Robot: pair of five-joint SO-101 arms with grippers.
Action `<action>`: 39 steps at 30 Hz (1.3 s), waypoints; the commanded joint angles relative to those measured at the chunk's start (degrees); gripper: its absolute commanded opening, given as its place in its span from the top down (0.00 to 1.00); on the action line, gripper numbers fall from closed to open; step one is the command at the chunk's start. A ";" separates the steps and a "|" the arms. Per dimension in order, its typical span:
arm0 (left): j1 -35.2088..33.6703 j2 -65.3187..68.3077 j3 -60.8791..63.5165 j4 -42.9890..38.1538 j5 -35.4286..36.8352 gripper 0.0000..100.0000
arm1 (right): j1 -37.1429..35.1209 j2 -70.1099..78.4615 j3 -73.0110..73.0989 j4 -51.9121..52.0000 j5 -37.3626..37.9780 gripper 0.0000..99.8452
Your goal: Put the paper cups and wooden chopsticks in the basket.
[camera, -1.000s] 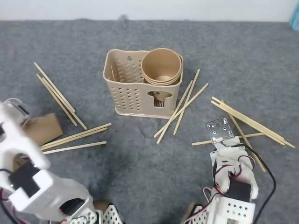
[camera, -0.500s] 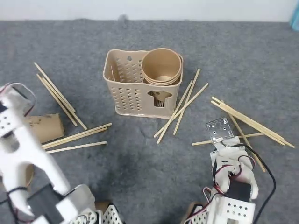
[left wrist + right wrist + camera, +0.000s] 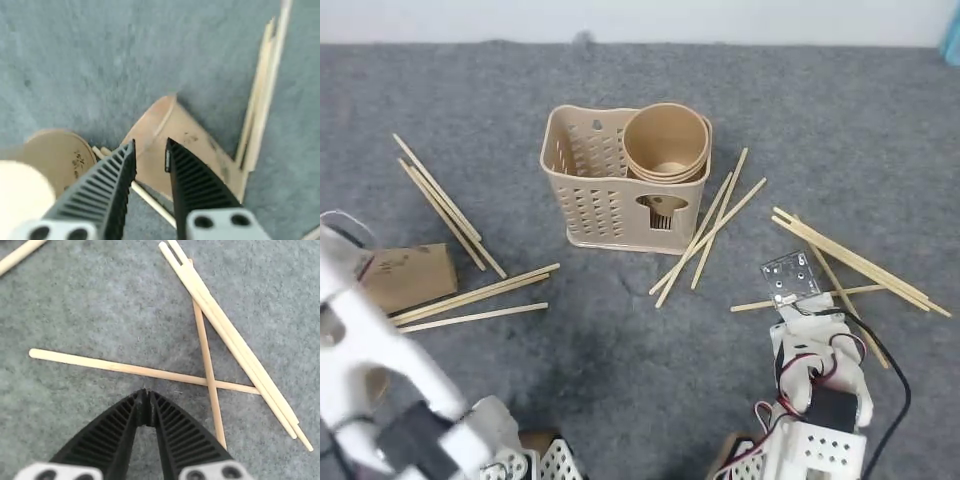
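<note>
Grey carpet (image 3: pixel 620 340). Basket (image 3: pixel 595 205), upright, centre, with stacked paper cups (image 3: pixel 666 140) standing in one end. Paper cup (image 3: pixel 410 277) on its side, far left. Left hand (image 3: pixel 150 146) above it, slightly parted, empty. Right hand (image 3: pixel 145 395) closed, empty, over crossed chopsticks (image 3: pixel 225 335).

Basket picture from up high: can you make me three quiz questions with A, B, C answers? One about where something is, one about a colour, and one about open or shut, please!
1. Where are the stacked paper cups? A on a plate; B in the basket; C in a gripper.
2. What colour is the carpet? A red; B green; C grey.
3. The right gripper is: A shut and empty; B wide open; C holding a chopstick.

Answers: 1 B, they stand inside its walls. 2 C, it is grey all around. 3 A, its jaws meet with nothing between.
</note>
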 commanded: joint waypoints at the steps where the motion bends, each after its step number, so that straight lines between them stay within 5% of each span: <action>1: -0.62 8.00 -5.23 0.26 0.53 0.92 | -0.31 -0.04 -0.18 0.48 0.97 0.99; 10: -3.08 15.65 -12.79 0.62 3.25 0.99 | -0.31 -0.04 -0.18 0.48 0.97 0.99; 31: -4.40 -3.87 -11.12 9.05 -0.79 0.98 | -0.31 -0.04 -0.09 0.40 0.97 0.99; 39: -3.08 -0.97 2.86 -2.02 -0.88 0.98 | -0.31 -0.04 -0.09 0.40 0.97 0.99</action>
